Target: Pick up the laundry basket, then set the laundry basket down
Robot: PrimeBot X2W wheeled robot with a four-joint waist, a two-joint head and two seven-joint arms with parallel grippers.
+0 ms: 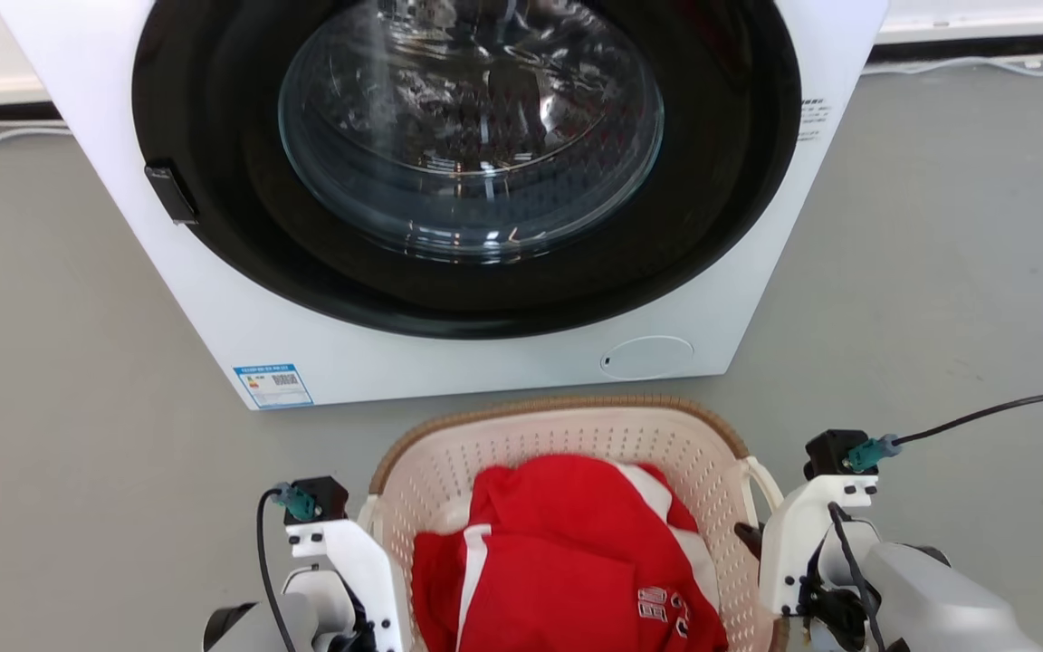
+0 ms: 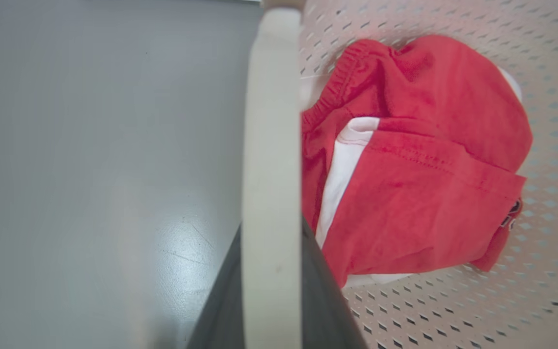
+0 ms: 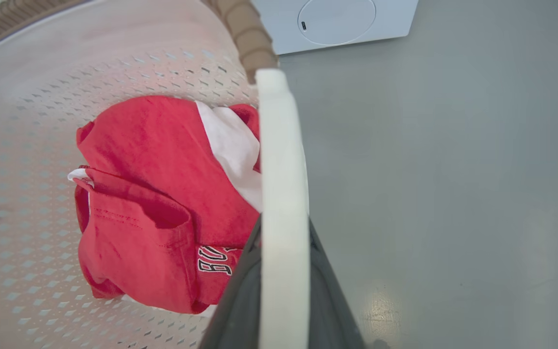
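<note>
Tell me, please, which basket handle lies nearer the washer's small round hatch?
The right handle of the laundry basket: the hatch sits low on the washer's right, on that handle's side.

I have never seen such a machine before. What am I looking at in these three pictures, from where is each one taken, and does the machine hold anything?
This is a wheeled robot with two arms; each ends in a gripper of two long dark fingers. The head view comes from a camera on its head, looking down. A white front-loading washing machine stands on the grey floor, and before it is the cream-white perforated plastic laundry basket with a brown woven-look rim. A red and white garment lies inside. The two wrist views come from cameras on the wrists, each looking along its own fingers. The left gripper is closed on the basket's left white loop handle; the right gripper is closed on the right handle. Whether the basket is off the floor, I cannot tell.
</note>
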